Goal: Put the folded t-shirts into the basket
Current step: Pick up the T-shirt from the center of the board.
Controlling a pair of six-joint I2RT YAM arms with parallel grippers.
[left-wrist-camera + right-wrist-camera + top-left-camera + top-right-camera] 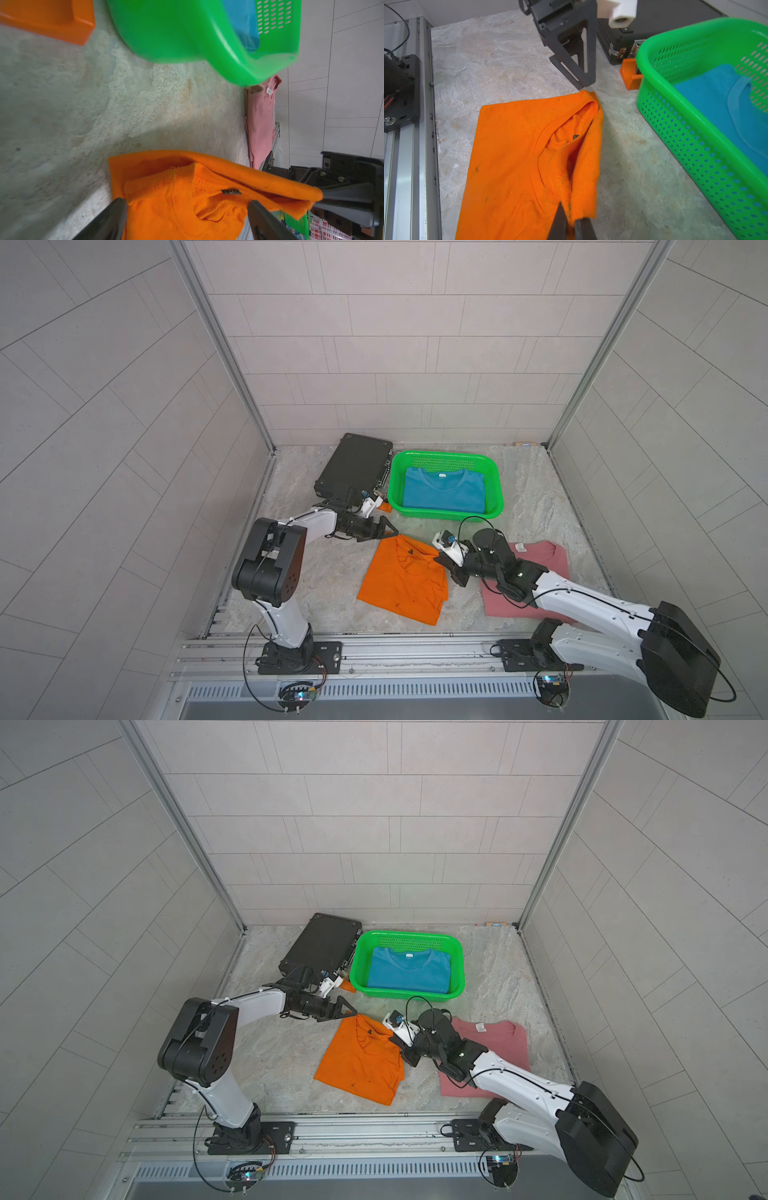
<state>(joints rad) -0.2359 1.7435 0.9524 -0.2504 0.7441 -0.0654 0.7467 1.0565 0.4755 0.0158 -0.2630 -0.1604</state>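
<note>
The orange t-shirt [401, 583] [357, 1063] lies on the table in front of the green basket [449, 514], with its collar area rumpled. My right gripper [441, 561] [571, 216] is shut on the shirt's collar-side edge, which rises in a fold. My left gripper [390, 530] [187, 202] stands open at the shirt's other collar corner; its fingers [116, 216] straddle the cloth [176, 207] without closing. The blue t-shirt [444, 491] lies flat inside the basket. The pink t-shirt [505, 605] rests to the right, half hidden by my right arm.
A black hard case [353, 468] lies left of the basket. A small orange block [384, 507] [631, 74] sits between them near the basket's front corner. Metal rails [374, 649] run along the table's front edge, and walls close in both sides.
</note>
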